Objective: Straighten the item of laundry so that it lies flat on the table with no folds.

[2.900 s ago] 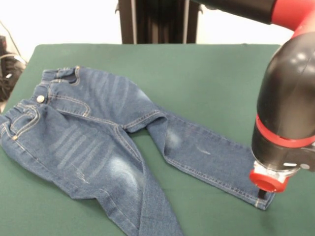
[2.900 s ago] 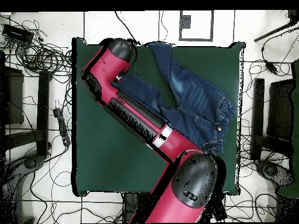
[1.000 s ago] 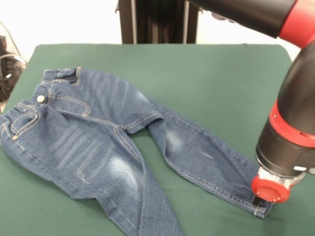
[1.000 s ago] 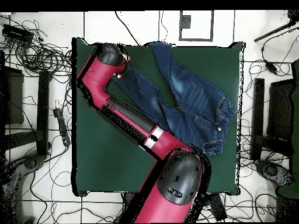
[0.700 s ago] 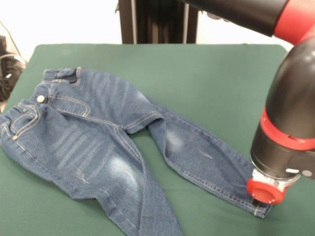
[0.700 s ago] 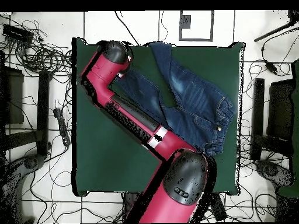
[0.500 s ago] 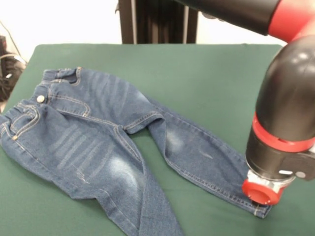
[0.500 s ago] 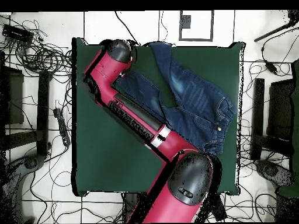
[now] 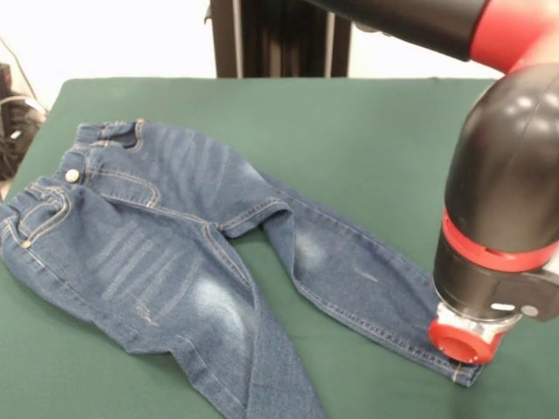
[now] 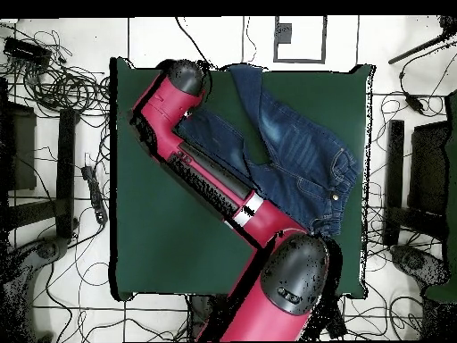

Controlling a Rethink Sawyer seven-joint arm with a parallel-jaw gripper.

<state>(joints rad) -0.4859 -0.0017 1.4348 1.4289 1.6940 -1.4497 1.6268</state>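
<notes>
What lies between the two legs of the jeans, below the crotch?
Between the legs of the jeans, the front view shows a narrow wedge of bare green table widening from the crotch toward the near edge. Nothing else lies there; the gripper is at the right cuff.

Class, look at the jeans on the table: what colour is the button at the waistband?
The button on the jeans is a pale, shiny metallic colour; the front view shows it best.

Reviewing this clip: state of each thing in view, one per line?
jeans: spread on the table, front up, legs splayed apart, waistband buttoned, a crease at the crotch; one leg runs off the picture's bottom edge.
end effector: low over the cuff of the other leg; grip hidden.
table: bare green top around the jeans.
</notes>
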